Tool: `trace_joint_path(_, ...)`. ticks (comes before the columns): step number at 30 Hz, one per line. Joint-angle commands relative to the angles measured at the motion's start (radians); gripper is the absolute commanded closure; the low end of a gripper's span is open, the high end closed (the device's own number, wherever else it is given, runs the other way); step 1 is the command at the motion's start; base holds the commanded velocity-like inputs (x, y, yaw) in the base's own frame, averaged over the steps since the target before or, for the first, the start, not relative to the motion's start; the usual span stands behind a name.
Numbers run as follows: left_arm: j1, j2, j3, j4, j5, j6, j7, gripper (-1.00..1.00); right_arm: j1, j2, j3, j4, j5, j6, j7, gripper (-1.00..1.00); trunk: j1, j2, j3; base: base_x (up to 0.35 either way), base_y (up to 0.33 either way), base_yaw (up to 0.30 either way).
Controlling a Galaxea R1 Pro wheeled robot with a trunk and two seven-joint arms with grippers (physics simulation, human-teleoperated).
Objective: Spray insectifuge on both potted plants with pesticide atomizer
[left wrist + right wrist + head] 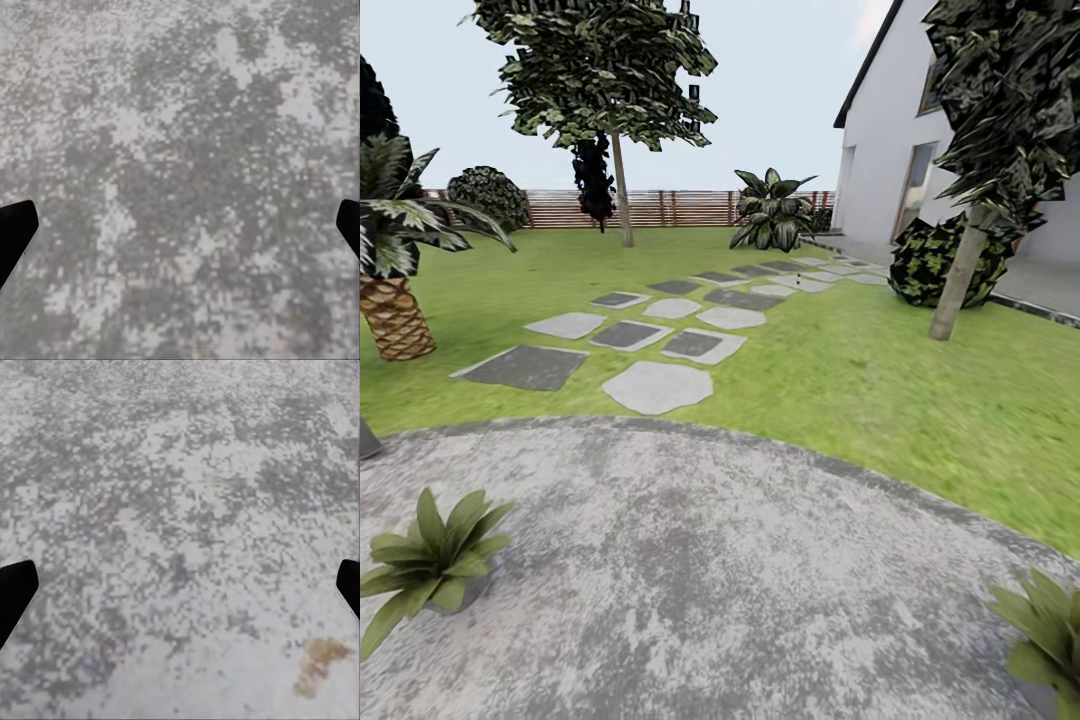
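Both grippers, left gripper (180,225) and right gripper (180,585), hang spread wide over bare patio (690,560), one potted plant (430,560) at its left edge, another potted plant (1050,630) at its right, stepping stones (660,385) beyond.

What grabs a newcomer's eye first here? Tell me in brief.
Most striking is the path of flat grey stepping stones running across the green lawn toward the white house. Nearer, on the speckled grey round paved patio, sit two low potted plants with pointed green leaves, one at the view's left edge and one at its right corner. A scaly-trunked palm stands at the left.
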Motion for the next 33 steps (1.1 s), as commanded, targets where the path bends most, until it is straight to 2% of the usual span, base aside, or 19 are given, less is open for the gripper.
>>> trace_joint_path(1,0.0,0.0,0.002,0.001,-0.001,-0.003,0.001,-1.0,0.0,0.0,0.0,0.001,0.0,-0.003,0.0,-1.0,0.0,0.0,-0.001,0.34,0.0,0.0)
trace_joint_path(33,-0.001,0.0,0.002,0.001,-0.001,-0.003,0.001,-1.0,0.0,0.0,0.0,0.0,0.0,-0.003,0.0,-1.0,0.0,0.0,-0.001,0.34,0.0,0.0)
